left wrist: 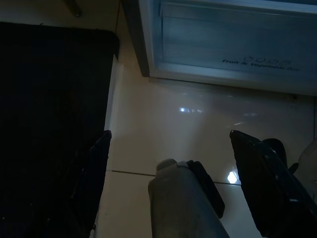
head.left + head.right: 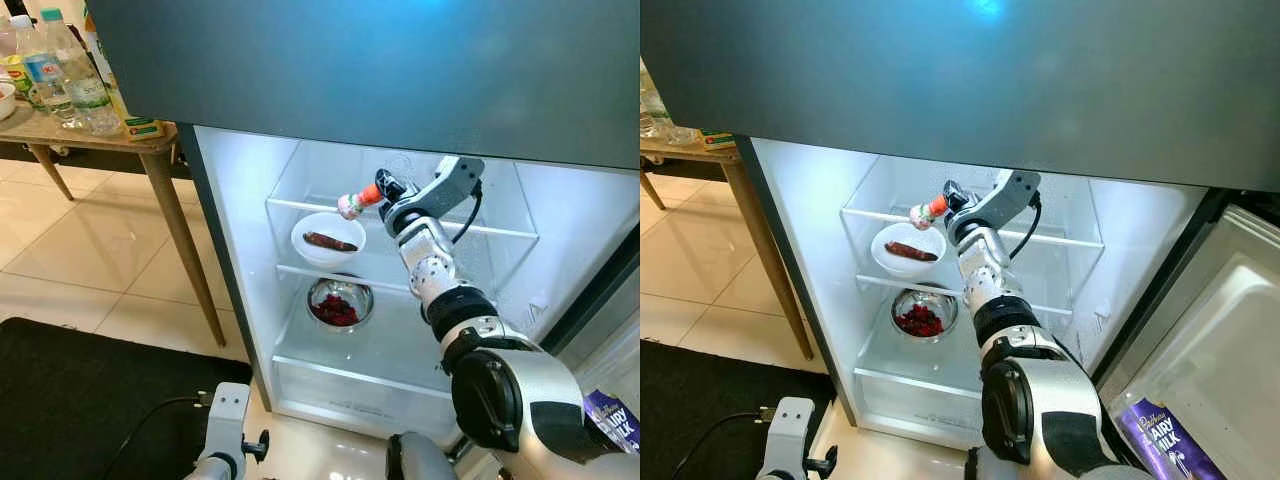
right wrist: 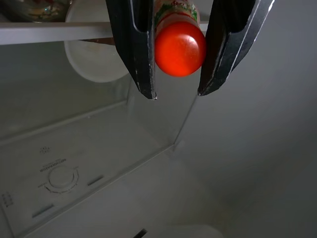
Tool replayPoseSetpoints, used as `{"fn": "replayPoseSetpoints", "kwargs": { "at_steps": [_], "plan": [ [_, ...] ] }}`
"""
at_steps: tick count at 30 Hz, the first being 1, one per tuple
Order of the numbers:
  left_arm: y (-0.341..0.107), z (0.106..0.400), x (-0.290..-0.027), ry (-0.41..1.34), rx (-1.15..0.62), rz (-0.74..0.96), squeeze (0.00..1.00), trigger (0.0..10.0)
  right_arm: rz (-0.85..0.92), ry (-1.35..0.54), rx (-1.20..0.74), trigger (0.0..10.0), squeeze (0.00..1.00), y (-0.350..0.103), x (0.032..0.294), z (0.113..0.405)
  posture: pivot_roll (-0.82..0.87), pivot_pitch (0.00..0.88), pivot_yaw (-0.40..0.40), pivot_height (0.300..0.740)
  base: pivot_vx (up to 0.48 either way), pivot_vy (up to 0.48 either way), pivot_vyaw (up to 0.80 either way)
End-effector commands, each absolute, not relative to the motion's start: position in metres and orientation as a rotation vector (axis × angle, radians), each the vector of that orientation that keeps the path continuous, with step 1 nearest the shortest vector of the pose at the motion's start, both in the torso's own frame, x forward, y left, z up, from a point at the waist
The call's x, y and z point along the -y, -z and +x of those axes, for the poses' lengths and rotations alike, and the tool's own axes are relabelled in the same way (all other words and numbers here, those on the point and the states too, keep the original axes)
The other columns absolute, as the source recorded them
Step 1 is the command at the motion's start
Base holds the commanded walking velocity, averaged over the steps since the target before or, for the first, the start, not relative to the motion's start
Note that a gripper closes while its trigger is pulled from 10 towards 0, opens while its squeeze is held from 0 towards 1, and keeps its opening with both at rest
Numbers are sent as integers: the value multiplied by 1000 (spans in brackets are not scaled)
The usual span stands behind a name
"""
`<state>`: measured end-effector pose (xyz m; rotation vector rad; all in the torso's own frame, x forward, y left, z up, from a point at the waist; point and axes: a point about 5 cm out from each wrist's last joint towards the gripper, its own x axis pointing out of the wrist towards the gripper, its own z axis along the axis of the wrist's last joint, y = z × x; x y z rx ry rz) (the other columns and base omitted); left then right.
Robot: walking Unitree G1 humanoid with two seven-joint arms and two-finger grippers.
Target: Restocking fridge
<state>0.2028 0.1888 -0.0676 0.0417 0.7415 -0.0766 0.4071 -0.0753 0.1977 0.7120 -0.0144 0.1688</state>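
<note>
Two bowls below right gripper (image 2: 372, 190), which clamps orange-capped bottle (image 2: 356, 201): white bowl (image 2: 328, 238), steel bowl (image 2: 339, 301). Left gripper (image 1: 171, 148) spread apart, idle.

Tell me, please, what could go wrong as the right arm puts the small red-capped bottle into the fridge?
The right tool holds the small bottle tilted above the white bowl; released here, it would probably drop onto the bowl rather than stand. In the right wrist view only the part near the cap sits between the fingers, so it might slip. The forearm is close to the glass shelf and could bump it.
</note>
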Motion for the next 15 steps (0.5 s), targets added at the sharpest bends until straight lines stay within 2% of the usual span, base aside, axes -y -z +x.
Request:
{"fn": "replayPoseSetpoints", "kwargs": {
  "at_steps": [1, 9, 15],
  "plan": [
    [71, 198, -184, 93, -754, 43, 0, 10000, 680, -172, 10, 10000, 0, -197, 74, 407, -65, 0, -22, 605, 0, 0, 0],
    [71, 198, -183, 97, -755, 44, 0, 10000, 602, -185, 64, 10000, 0, -205, 76, 409, -65, 0, -22, 605, 0, 0, 0],
    [71, 199, -183, 96, -755, 43, 0, 10000, 464, -224, 136, 10000, 0, -217, 72, 409, -66, 0, -21, 605, 0, 0, 0]
  ]
}}
